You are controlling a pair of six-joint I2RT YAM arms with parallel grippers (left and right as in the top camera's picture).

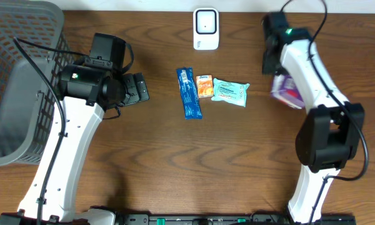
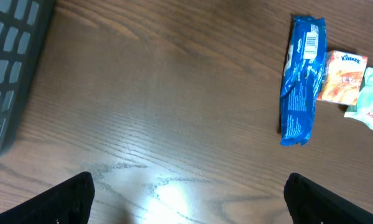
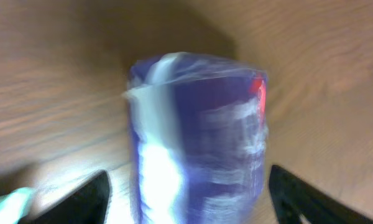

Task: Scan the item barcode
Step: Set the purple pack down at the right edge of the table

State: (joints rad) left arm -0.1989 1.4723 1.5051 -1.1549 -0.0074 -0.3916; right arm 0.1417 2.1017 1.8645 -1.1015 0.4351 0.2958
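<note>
Far right overhead: purple-and-white glossy plastic pack (image 1: pixel 286 92) lies well apart from white box scanner (image 1: pixel 206 29). Left wrist: left gripper (image 2: pixel 189 180) spread, empty. Right wrist: right gripper (image 3: pixel 188 174) spread astride pack. Looks soft, slippery, light; you'd pinch its narrow sides.

"Kleenex" is read on the small orange tissue pack (image 2: pixel 340 78); a barcode (image 2: pixel 309 42) is noted near the top end of the blue wrapper (image 2: pixel 301 93), digits not resolved; print on the teal pack (image 2: pixel 372 93) and the purple pack (image 3: pixel 199 143) is too blurred to be read.
</note>
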